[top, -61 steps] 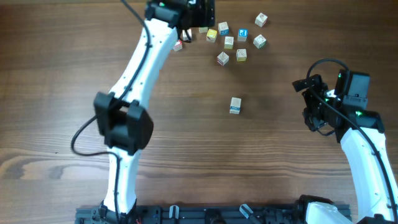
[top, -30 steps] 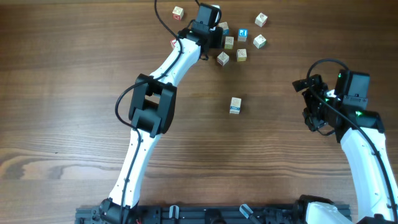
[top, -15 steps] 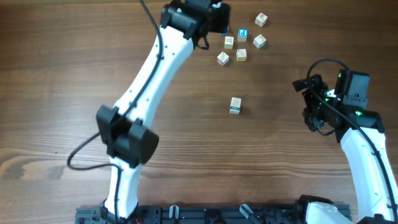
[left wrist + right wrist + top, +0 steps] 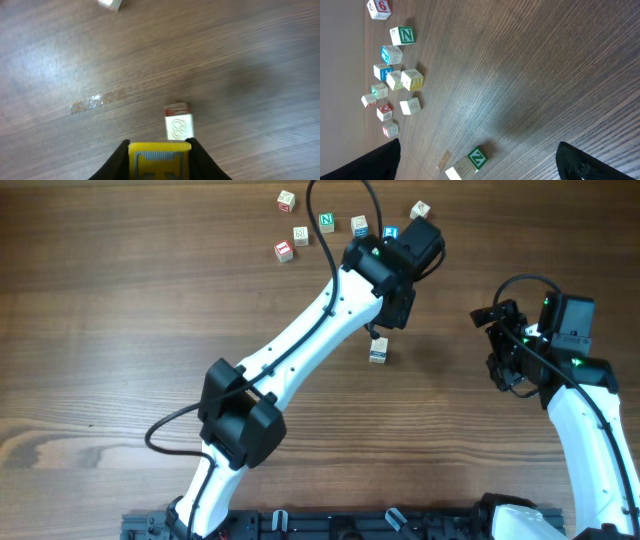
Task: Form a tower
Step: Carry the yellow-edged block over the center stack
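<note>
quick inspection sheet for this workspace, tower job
surface: wood-grain table, one shiny smear
job's things: tower is a short upright stack mid-table; yellow cube held close beside it, not yet on it
clutter: loose letter cubes scattered along the far edge
grippers: left gripper shut on the yellow cube; right gripper open, holding nothing, off to the side
cables: black cable loops off the left arm; second cable arcs near the right gripper
surroundings: black rail at the near edge; nothing else seen
</note>
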`<action>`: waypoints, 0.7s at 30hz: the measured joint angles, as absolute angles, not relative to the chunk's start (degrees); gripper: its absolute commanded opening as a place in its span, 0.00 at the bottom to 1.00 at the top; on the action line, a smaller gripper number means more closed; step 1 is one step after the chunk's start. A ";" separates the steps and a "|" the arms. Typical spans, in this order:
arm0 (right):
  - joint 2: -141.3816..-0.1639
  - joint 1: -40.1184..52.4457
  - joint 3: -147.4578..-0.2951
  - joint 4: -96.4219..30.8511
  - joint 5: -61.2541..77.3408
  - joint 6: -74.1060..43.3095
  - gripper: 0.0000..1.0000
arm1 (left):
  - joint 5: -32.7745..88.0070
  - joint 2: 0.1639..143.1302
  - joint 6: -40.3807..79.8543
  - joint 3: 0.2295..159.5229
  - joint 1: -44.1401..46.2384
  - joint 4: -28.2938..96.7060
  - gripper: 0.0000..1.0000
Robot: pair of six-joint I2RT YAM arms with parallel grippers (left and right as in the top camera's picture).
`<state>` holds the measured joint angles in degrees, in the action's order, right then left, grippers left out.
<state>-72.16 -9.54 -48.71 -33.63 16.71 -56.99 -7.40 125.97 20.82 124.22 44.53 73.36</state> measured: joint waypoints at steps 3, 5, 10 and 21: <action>-72.16 -9.54 -48.71 -33.63 16.71 -56.99 1.00 | -8.78 126.10 24.01 116.46 44.58 69.19 0.06; -72.16 -9.54 -48.71 -33.63 16.69 -56.99 1.00 | -9.17 126.32 26.13 113.78 44.66 69.04 0.07; -72.16 -9.54 -48.71 -33.63 16.71 -56.99 1.00 | -9.23 126.32 29.32 113.73 45.39 65.80 0.04; -72.16 -9.54 -48.71 -33.61 16.71 -56.99 1.00 | -21.04 102.10 29.71 113.14 45.56 66.78 0.04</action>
<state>-72.16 -9.54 -48.71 -33.61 16.71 -56.99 -21.04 102.10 29.71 113.14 45.56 66.78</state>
